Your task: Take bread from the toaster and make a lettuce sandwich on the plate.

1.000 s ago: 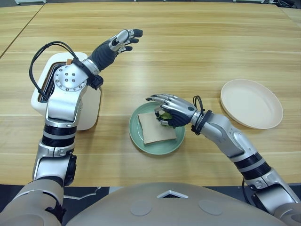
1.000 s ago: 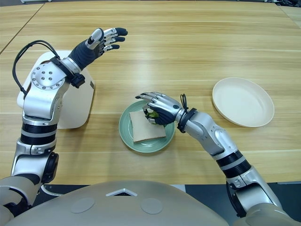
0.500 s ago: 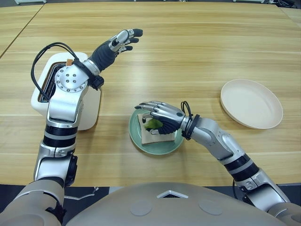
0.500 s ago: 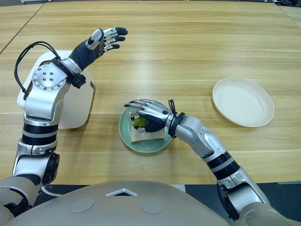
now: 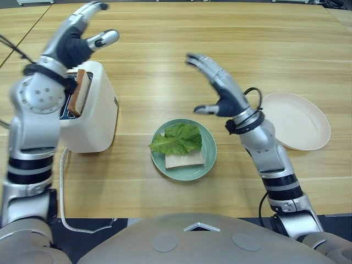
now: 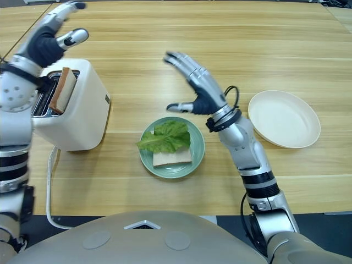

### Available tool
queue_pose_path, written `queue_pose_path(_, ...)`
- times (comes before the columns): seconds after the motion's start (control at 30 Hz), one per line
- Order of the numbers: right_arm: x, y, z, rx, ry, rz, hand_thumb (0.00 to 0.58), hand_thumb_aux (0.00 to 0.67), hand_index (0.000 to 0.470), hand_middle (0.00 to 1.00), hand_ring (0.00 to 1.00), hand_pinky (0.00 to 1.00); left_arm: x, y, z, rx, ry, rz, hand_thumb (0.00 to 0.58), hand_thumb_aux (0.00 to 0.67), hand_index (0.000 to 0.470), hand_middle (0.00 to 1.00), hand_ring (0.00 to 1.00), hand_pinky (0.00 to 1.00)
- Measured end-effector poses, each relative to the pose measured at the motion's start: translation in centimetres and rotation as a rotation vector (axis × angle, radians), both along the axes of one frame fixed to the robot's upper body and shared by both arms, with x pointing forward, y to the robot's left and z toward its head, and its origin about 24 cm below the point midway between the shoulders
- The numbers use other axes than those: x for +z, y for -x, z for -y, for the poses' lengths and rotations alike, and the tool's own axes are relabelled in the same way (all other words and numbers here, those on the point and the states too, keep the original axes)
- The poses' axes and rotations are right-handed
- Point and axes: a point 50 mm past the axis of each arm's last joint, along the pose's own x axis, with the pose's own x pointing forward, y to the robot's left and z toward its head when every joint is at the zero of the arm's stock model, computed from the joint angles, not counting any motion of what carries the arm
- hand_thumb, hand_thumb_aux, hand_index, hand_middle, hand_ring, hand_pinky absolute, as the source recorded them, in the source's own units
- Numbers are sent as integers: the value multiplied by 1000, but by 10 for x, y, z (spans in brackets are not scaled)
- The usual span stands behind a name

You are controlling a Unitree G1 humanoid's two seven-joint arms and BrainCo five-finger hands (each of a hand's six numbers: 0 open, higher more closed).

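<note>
The wooden bench [image 5: 165,49] runs wide and bare across its far half, with seams between boards at the far left and far right corners. On the left stands a white toaster [image 5: 93,121], its cord [image 5: 61,181] trailing down over the near edge. One slice of bread [image 5: 81,92] stands up out of the toaster's slot. The left hand [image 5: 74,41] hangs above the toaster's far end, fingers spread and holding nothing, apart from the slice. Near the middle of the bench, close to the near edge, sits a green plate [image 5: 186,174]; a slice of bread [image 5: 186,160] lies flat on it, and a lettuce leaf [image 5: 177,138] covers the slice's far part, its left tip reaching just over the plate's rim. The right hand [image 5: 223,93] is raised above the bench behind the green plate – fingers stretched wide, empty, well clear of the lettuce. To its right lies a cream plate [image 5: 294,121], well apart from the green plate, with bare wood between the two.
</note>
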Motion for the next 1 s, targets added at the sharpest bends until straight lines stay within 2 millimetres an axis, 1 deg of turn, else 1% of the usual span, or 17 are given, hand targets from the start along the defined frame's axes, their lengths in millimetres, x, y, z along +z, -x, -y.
queue_pose_path(0.03,3,-1,6,-30,-29,11,0,0,0,0,0,0,-3,5,-12,80,-91,-43,0,0,0,0,0,0)
queue_pose_path(0.07,3,-2,7,-36,-41,11,0,0,0,0,0,0,-9,9,-19,119,-146,-99,0,0,0,0,0,0)
queue_pose_path(0.17,-3,-4,7,-50,-50,-8,0,0,0,0,0,0,-30,18,-33,193,-245,-273,0,0,0,0,0,0)
queue_pose_path(0.27,-8,-6,6,-57,-48,-24,0,0,0,0,0,0,-33,23,-41,232,-276,-348,0,0,0,0,0,0)
queue_pose_path(0.4,-13,-7,4,-61,-42,-32,0,0,0,0,0,0,-37,26,-44,249,-306,-409,0,0,0,0,0,0)
queue_pose_path(0.43,-15,-7,4,-61,-41,-36,0,0,0,0,0,0,-37,26,-44,250,-312,-414,40,24,17,0,0,0)
queue_pose_path(0.47,-15,-7,3,-62,-41,-37,0,0,0,0,0,0,-38,26,-44,250,-316,-422,415,313,219,0,0,0)
queue_pose_path(0.5,-16,-8,3,-64,-38,-38,0,0,0,0,0,0,-40,26,-44,248,-319,-434,501,423,297,0,0,0)
queue_pose_path(0.53,-17,-8,3,-65,-38,-38,0,0,0,0,0,0,-42,25,-44,246,-320,-443,576,615,431,0,0,0)
queue_pose_path(0.57,-17,-8,3,-68,-35,-37,0,0,0,0,0,0,-43,25,-44,243,-321,-450,580,670,470,0,0,0)
queue_pose_path(0.87,-23,-10,4,-80,-30,-41,0,0,0,0,0,0,-40,21,-40,223,-293,-429,580,670,470,0,0,0)
queue_pose_path(1.0,-25,-10,4,-91,-21,-40,0,0,0,0,0,0,-36,15,-36,174,-257,-386,580,670,470,0,0,0)
